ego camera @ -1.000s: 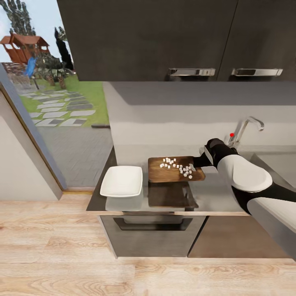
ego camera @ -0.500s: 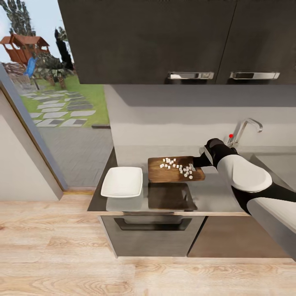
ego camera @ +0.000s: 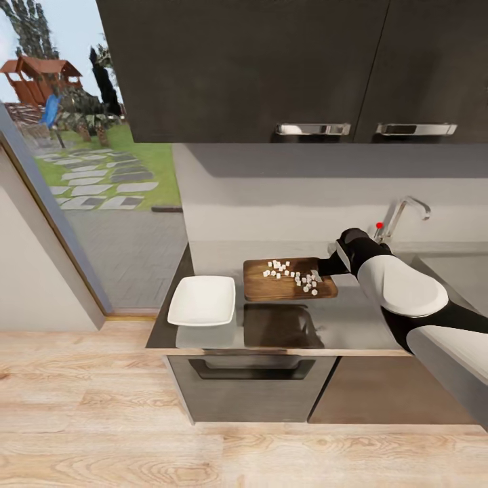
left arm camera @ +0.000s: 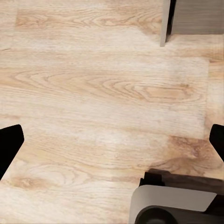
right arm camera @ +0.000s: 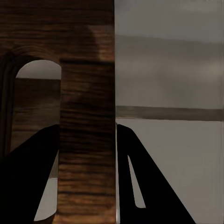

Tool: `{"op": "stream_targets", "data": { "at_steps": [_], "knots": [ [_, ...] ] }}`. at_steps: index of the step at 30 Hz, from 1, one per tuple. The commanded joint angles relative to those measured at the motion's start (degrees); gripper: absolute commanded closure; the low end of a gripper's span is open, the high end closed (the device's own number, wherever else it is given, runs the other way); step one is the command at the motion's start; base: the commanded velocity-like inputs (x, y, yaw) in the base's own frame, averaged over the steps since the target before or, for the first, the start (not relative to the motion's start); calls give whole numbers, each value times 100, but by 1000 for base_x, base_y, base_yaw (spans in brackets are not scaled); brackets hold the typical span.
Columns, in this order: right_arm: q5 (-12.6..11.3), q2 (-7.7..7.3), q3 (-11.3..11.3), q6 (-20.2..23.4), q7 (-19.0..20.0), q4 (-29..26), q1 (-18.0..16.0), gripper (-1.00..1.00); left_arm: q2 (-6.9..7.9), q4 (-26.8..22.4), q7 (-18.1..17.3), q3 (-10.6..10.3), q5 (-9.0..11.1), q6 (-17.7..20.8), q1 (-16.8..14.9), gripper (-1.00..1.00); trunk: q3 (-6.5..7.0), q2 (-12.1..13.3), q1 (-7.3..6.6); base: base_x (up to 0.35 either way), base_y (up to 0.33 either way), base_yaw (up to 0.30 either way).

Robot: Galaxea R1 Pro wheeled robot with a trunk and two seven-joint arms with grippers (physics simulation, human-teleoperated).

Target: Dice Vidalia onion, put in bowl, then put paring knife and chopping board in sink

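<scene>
From the head camera I see my right arm reaching forward and inward from the right side, its white forearm slanting over the worktop (ego camera: pixel 352 325) with the dark wrist bent toward the chopping board (ego camera: pixel 290 279). My right gripper (ego camera: pixel 331 266) meets the board's right end. Up close in the right wrist view, the two dark fingers (right arm camera: pixel 140 182) sit on either side of the wooden edge (right arm camera: pixel 86 140) next to the handle slot, clamped on it. The board appears to float above the worktop, with its dark shadow in front of it. The diced onion (ego camera: pixel 293 272) lies scattered across the top of the board. Just left of the board, the white bowl (ego camera: pixel 202 300) rests on the worktop, apart from it. Beyond my wrist stands the chrome tap (ego camera: pixel 401 214) with its red knob (ego camera: pixel 379 225). My left gripper (left arm camera: pixel 112 144) hangs over wood flooring (left arm camera: pixel 102 93), fingers spread wide with nothing between them.
</scene>
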Motion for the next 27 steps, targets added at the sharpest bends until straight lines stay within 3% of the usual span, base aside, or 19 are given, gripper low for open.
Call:
{"op": "stream_targets", "data": {
  "at_steps": [1,6,27],
  "knots": [
    [54,5,-31,14,53,-16,-5,100,-7,21,19,-48,21,-27,-9,-100,8,31,-20,0,0,0],
    [54,5,-26,14,53,-16,-5,100,-9,21,19,-48,18,-27,-9,-100,97,232,-129,0,0,0],
    [54,12,-29,14,68,-16,-5,100,-10,21,19,-48,18,-27,-9,-100,98,232,-130,0,0,0]
  ]
}}
